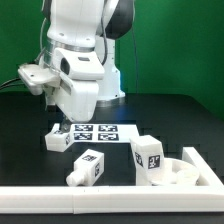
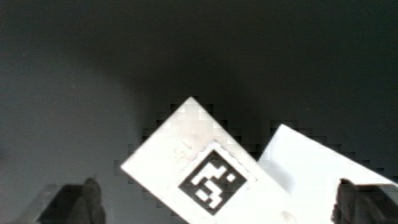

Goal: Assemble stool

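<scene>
Towering over everything, one white arm (image 1: 85, 60) stands at the back of one black table (image 1: 170, 115). One long white rail (image 1: 60, 200) runs along the table's front edge.

The stool is still in loose parts, all of them on the table. There is one round seat (image 1: 192, 172) at the exterior view's right, lying just behind the rail. One marker board (image 1: 97, 132) lies flat near the middle.

There are three legs. The upright leg (image 1: 150, 158) stands just beside the seat. The lying leg (image 1: 88, 167) rests on its side near the rail, in front of the marker board. The left leg (image 1: 57, 138) sits at the board's end, on the exterior view's left, right under the arm's wrist.

The exterior view alone shows the seat, the board, the rail and all three legs, and a fingertip shows below the wrist's bulk there.

The wrist view also shows the gripper (image 2: 219, 207). Its two dark fingertips (image 2: 75, 205) are spread wide with nothing gripped between them. Below them is one tagged white leg face (image 2: 199, 165), apart from the fingers. A second white surface (image 2: 311, 160) lies beside it, and I cannot tell what that surface is.
</scene>
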Available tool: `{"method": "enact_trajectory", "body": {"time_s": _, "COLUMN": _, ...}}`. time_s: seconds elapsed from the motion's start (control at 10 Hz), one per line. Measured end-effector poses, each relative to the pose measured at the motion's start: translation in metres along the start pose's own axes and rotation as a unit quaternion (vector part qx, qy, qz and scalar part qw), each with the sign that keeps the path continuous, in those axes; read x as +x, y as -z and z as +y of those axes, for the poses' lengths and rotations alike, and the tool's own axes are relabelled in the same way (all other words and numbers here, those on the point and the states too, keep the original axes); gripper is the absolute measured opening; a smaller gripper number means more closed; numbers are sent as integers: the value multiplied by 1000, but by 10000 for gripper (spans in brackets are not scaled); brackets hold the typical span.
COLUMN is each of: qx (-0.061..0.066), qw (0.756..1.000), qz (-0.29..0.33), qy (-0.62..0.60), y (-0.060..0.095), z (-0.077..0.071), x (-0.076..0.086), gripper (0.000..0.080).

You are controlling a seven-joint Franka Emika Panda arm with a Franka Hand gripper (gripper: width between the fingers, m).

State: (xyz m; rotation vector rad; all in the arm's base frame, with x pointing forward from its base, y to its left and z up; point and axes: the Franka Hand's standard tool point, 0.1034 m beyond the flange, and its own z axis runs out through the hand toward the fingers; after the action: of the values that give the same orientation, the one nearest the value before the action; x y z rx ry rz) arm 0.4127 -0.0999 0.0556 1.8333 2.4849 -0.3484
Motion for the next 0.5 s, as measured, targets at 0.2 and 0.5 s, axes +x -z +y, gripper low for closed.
{"method": "enact_trajectory", "body": {"time_s": 0.2, "qx": -1, "qw": 990, "qz": -6, "qy": -142, "y": 7, "z": 12, "x": -2, "gripper": 648}}
{"method": "enact_trajectory", "body": {"time_s": 0.5, "qx": 11, "qw": 947, "qz": -10, "qy": -320, "y": 4, "z": 18, "x": 13, "gripper": 648}}
